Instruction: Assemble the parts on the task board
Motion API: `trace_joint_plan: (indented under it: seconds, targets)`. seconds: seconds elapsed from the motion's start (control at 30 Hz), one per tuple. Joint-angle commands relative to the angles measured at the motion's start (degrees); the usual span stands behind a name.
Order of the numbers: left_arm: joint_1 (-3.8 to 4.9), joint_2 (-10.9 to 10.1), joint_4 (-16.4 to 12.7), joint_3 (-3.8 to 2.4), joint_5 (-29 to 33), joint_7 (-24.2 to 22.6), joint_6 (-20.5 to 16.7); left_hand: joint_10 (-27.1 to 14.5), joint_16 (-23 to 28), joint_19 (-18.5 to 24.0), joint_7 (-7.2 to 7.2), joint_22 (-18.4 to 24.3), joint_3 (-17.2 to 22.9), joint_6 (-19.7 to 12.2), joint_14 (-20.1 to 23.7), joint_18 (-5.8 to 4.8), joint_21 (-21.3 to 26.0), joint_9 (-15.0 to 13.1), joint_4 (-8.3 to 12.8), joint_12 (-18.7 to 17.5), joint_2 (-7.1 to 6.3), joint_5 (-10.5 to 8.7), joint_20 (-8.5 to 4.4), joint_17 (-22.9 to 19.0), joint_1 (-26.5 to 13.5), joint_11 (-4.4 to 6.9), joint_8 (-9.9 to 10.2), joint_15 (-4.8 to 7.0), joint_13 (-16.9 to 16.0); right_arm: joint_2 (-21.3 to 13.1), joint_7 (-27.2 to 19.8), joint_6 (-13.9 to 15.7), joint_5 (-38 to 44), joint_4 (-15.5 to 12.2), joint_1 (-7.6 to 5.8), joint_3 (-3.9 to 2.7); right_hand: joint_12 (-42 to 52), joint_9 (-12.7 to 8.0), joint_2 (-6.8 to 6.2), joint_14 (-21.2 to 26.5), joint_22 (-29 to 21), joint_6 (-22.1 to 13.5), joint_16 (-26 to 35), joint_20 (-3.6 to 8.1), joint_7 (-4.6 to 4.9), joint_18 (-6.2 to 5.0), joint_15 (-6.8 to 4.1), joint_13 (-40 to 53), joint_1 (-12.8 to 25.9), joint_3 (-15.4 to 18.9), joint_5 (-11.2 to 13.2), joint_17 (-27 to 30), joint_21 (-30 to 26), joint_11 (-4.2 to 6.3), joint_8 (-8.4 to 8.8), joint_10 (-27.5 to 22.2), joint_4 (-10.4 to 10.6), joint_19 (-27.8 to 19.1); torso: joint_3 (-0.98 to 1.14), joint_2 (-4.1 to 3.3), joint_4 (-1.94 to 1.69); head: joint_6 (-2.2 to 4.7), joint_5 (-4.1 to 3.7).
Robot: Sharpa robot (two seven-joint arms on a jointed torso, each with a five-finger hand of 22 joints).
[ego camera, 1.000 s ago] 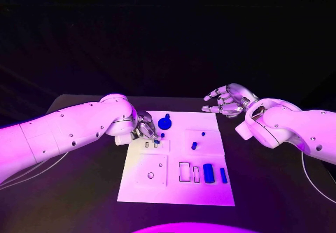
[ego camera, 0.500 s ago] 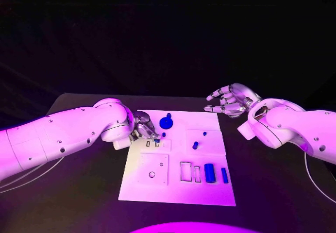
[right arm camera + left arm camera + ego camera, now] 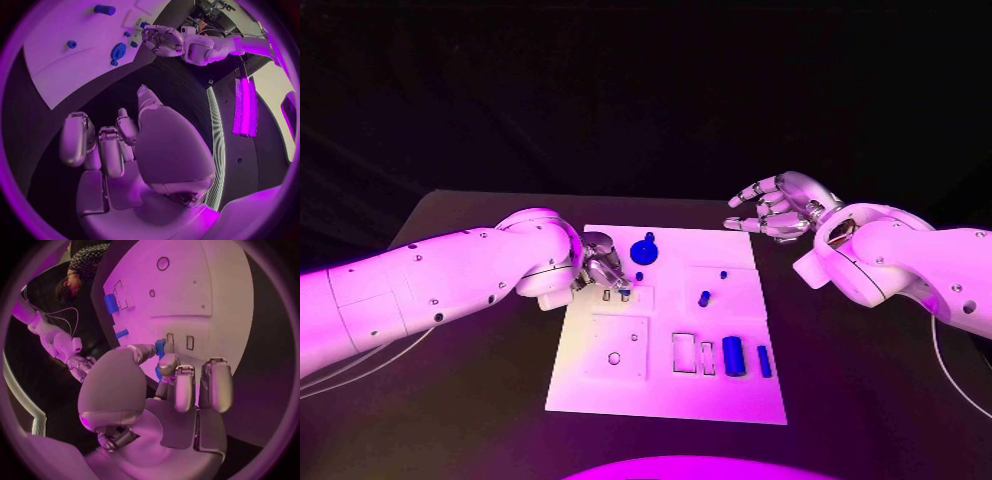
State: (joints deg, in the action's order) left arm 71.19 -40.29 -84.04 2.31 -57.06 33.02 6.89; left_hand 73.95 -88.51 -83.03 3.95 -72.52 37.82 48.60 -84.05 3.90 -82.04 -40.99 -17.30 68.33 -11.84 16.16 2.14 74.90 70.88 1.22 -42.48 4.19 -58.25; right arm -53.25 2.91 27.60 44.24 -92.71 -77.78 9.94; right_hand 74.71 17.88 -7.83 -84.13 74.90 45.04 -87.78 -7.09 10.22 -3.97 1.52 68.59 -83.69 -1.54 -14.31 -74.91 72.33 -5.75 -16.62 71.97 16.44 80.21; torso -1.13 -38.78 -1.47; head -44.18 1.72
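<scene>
The white task board (image 3: 596, 385) lies mid-table. My left hand (image 3: 603, 266) hovers over its far left part and pinches a small blue part (image 3: 160, 347) between thumb and a finger, close above two small slots (image 3: 190, 342). A round blue part (image 3: 645, 250) stands just right of that hand. Small blue pegs (image 3: 704, 297) stand mid-board. A blue cylinder (image 3: 731, 350) and a blue bar (image 3: 763, 360) lie at the near right. My right hand (image 3: 783, 208) floats beyond the board's far right corner, fingers apart and loosely bent, holding nothing.
The black table (image 3: 473, 400) surrounds the board on all sides. A square plate with a round hole (image 3: 615, 350) and rectangular recesses (image 3: 682, 353) sit in the board's near half. My right forearm (image 3: 906, 262) hangs over the table right of the board.
The whole picture has shifted slightly. My left forearm has swung a little while its hand stays over the slots. The right hand has not visibly moved.
</scene>
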Motion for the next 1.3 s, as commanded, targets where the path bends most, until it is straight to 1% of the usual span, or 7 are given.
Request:
trace_joint_plan:
  seconds: [0.03, 0.13, 0.53, 0.93, 1.3]
  targets:
    - [-0.06, 0.29, 0.01, 0.0, -2.44, -0.28, 0.97, 0.52, 0.31, -0.03, -0.85, -0.05, 10.9, 1.07, -5.11, -0.4, -0.22, -1.63, 10.56, 0.24, 0.27, 0.2, -0.37, 12.38, -0.14, -0.02, -0.18, 0.37, -0.04, 0.05, -0.27, -0.85, 0.43, -0.01, 0.05, 0.0, 0.26, -0.06, 0.69, -4.18, 1.26, 0.26, 0.29, 0.03, -0.01, -0.49, -0.46, 0.03, -0.03, -0.37, 0.31, -8.23, -0.16, 0.37, -0.28, 0.05, 0.11, -0.46, 0.01, -0.05, 0.01, -0.05, 0.06]
    - [-0.08, 0.48, 0.09, 0.01, -2.71, -0.15, 1.56, 0.59, 0.3, -0.04, -0.85, -0.08, 11.01, 1.1, -5.12, -0.4, -0.23, -1.66, 10.65, 0.3, 0.23, 0.2, -0.38, 12.41, -0.18, 0.0, -0.18, 0.38, -0.14, 0.05, -0.27, -0.87, 0.43, -0.01, 0.05, 0.0, 0.26, -0.06, 0.69, -4.18, 1.26, 0.26, 0.29, 0.03, -0.01, -0.49, -0.46, 0.03, -0.03, -0.37, 0.31, -8.23, -0.16, 0.37, -0.28, 0.05, 0.11, -0.46, 0.03, -0.06, 0.0, -0.08, 0.04]
    - [-0.12, 1.03, 0.53, 0.12, -3.75, 0.66, 3.32, 0.67, 0.26, -0.1, -0.86, -0.21, 11.1, 1.13, -5.14, -0.43, -0.29, -1.68, 10.71, 0.38, 0.18, 0.21, -0.38, 12.46, -0.23, 0.0, -0.17, 0.39, -0.27, 0.05, -0.25, -0.95, 0.43, 0.01, 0.06, 0.0, 0.26, -0.06, 0.69, -4.18, 1.26, 0.26, 0.29, 0.03, -0.01, -0.49, -0.46, 0.03, -0.03, -0.37, 0.31, -8.23, -0.16, 0.37, -0.28, 0.05, 0.11, -0.46, 0.02, -0.06, 0.0, -0.26, 0.02]
    - [-0.14, 1.22, 0.73, 0.18, -4.78, 1.21, 3.66, 0.7, 0.31, -0.1, -0.87, -0.21, 11.2, 1.16, -5.12, -0.43, -0.28, -1.71, 10.77, 0.4, 0.16, 0.22, -0.39, 12.39, -0.29, 0.0, -0.17, 0.4, -0.29, 0.04, -0.19, -1.02, 0.43, 0.04, 0.06, 0.01, 0.2, -0.13, 0.71, -4.17, 1.23, 0.25, 0.34, 0.08, -0.04, -0.5, -0.49, -0.12, 0.26, -0.39, 0.36, -8.16, -0.26, 0.4, -0.4, -0.03, 0.13, -0.47, -0.04, -0.08, -0.03, -0.26, 0.02]
    - [-0.16, 1.27, 0.7, 0.18, -4.9, 1.09, 4.58, 0.7, 0.3, -0.1, -0.87, -0.21, 11.26, 1.19, -5.12, -0.43, -0.29, -1.73, 10.8, 0.38, 0.14, 0.22, -0.39, 12.4, -0.35, 0.01, -0.17, 0.4, -0.27, 0.17, -0.21, -1.11, 0.43, 0.11, 0.07, 0.01, 0.2, -0.13, 0.71, -4.17, 1.23, 0.25, 0.34, 0.08, -0.04, -0.5, -0.49, -0.12, 0.26, -0.39, 0.36, -8.16, -0.26, 0.4, -0.4, -0.03, 0.13, -0.47, 0.0, -0.06, 0.01, -0.49, 0.07]
